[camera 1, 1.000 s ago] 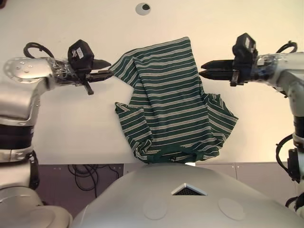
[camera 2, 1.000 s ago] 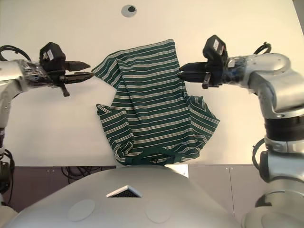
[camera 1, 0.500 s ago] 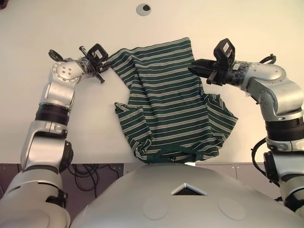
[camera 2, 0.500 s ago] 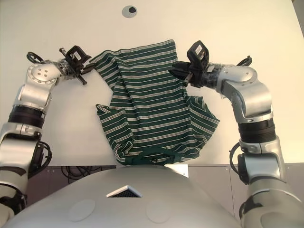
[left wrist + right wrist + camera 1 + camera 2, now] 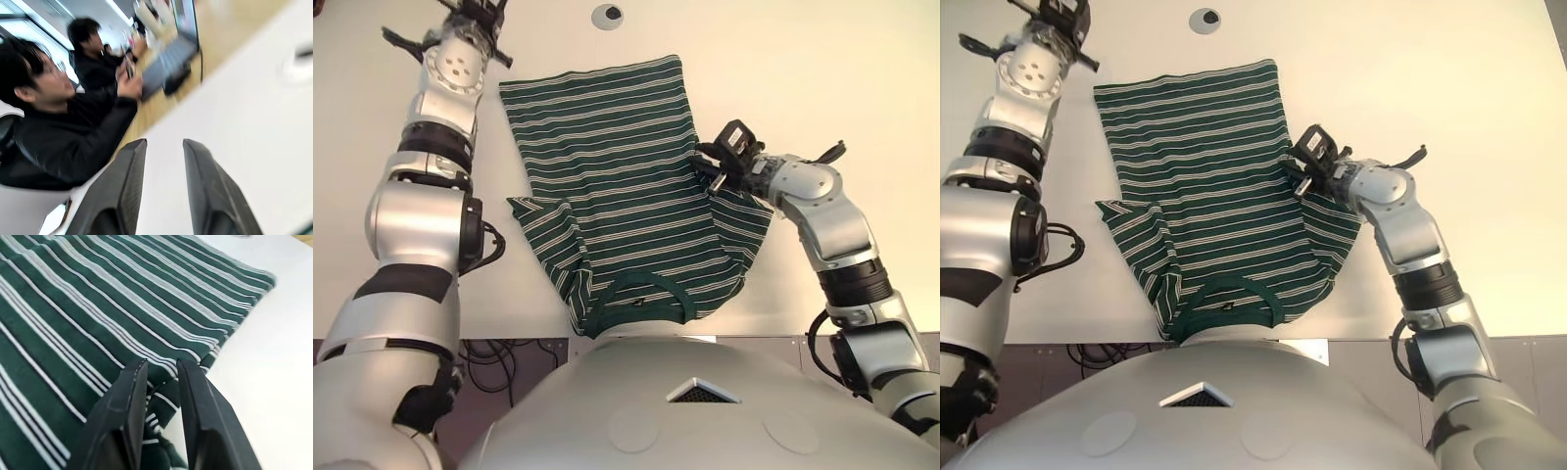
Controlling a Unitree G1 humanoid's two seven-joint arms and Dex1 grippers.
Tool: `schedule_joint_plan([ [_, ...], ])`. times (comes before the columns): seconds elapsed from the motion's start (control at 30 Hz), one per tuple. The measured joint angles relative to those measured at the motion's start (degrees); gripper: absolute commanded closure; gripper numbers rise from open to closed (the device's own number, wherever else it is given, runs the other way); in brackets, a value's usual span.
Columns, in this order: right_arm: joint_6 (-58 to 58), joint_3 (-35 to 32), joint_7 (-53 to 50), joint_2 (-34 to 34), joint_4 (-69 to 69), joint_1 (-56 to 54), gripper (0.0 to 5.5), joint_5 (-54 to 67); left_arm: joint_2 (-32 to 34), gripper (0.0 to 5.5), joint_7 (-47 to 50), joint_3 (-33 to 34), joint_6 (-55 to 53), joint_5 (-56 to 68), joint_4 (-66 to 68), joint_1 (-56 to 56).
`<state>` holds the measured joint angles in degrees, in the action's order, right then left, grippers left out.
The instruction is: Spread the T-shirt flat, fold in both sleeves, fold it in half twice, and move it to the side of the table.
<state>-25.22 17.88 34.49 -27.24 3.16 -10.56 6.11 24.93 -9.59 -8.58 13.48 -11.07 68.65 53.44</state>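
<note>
I see the green, white-striped fabric T-shirt [image 5: 617,196] lying on the flat white table [image 5: 832,78]. My left gripper [image 5: 164,142], spread and empty, is beyond the shirt's far left corner. My right gripper [image 5: 161,363], fingers slightly parted, is at its right edge.

We record the T-shirt [image 5: 617,186] as dark green, crossed by thin white stripes set alternately singly and in threes; its collar band [image 5: 636,280] is plain dark green, unstriped; the table [image 5: 862,78] beneath is a uniform cream, without pattern; a round fitting [image 5: 608,17] set in it is pale grey with a dark centre; the left gripper [image 5: 165,143] has matt black fingers [image 5: 124,186]; the right gripper [image 5: 161,363] is likewise black; the left arm [image 5: 416,225] and right arm [image 5: 827,211] are silver-grey with black bands at the joints; the cables [image 5: 489,352] below the table edge are black, against dull grey-brown panelling [image 5: 773,351].
</note>
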Motion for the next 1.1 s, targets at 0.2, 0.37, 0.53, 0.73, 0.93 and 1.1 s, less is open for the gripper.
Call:
schedule_joint_plan([
  [0.2,-0.08,-0.18,-2.78,2.15,2.23,1.15,4.45,-0.55,-0.16,4.19,-17.66,-0.71,-7.64,5.65,-30.6,-19.77],
  [0.37,0.05,-0.14,-4.04,2.19,4.79,1.17,4.45,-1.71,0.43,4.19,-21.89,-0.39,-21.03,8.08,-55.79,-31.74],
  [0.53,0.62,-1.37,-7.51,6.67,5.62,0.17,4.45,-2.13,4.48,4.19,-26.02,0.2,-37.38,11.48,-78.08,-41.69],
  [0.73,-0.57,2.3,-6.95,8.81,5.62,0.94,4.45,-2.08,8.19,4.19,-28.41,1.48,-50.21,15.15,-91.24,-49.3],
  [0.93,-5.36,2.41,-7.24,9.36,2.17,0.71,4.45,-1.84,11.47,4.19,-30.59,-1.43,-57.36,17.3,-97.69,-55.1],
  [1.1,-7.17,2.24,-9.57,10.78,-0.82,-0.1,4.45,-4.07,20.2,4.19,-34.41,-3.03,-58.42,17.09,-103.4,-59.4],
])
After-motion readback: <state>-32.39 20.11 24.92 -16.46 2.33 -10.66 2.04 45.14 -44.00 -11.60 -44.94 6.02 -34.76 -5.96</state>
